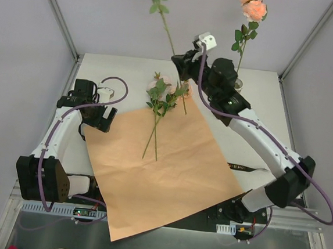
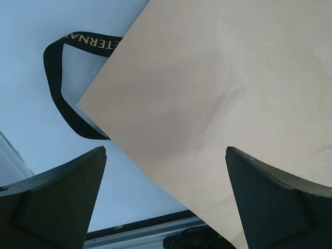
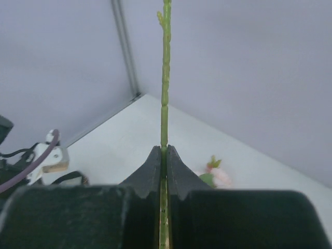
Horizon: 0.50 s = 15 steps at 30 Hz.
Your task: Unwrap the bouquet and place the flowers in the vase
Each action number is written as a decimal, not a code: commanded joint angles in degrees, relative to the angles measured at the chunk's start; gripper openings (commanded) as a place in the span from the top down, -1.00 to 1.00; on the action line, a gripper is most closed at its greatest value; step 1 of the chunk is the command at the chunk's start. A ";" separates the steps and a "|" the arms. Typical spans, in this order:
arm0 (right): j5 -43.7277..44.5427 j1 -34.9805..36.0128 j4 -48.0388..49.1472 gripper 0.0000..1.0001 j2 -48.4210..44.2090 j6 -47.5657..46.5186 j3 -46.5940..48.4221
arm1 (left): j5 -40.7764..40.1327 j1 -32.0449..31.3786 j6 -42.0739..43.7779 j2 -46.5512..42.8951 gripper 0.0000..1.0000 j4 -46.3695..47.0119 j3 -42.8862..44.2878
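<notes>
My right gripper (image 3: 163,154) is clamped tight on a thin green stem (image 3: 165,78), which runs straight up from between the fingers. From the top camera that stem leans up and left to leaves at the back wall, and I cannot see its bloom. Just right of this gripper stands the vase (image 1: 239,83), mostly hidden behind the arm, with one rose (image 1: 254,7) upright in it. Nearer me, the paper (image 1: 162,171) lies spread flat on the table (image 1: 125,68), and the other flowers (image 1: 160,100) lie across its far edge. My left gripper (image 2: 166,155) hangs wide open and holds nothing, over the paper's left corner, where a black ribbon (image 2: 54,78) loops out from under the sheet.
</notes>
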 commanded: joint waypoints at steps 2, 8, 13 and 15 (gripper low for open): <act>14.20 -3.12 31.20 0.98 -12.31 -16.13 -10.13 | 2.17 0.52 -0.65 -1.78 -0.98 -1.22 2.21; 9.76 -16.30 43.95 0.99 -15.39 -12.91 -14.35 | 3.04 0.52 -0.47 -1.08 -0.98 -1.31 2.65; 9.39 -23.60 49.39 0.99 -15.40 -9.47 -16.63 | 3.75 0.61 0.23 -0.20 -0.98 -1.31 3.09; 9.05 -24.84 52.13 0.99 -14.79 -8.68 -17.43 | 4.45 0.52 1.02 0.15 -0.98 -1.31 3.53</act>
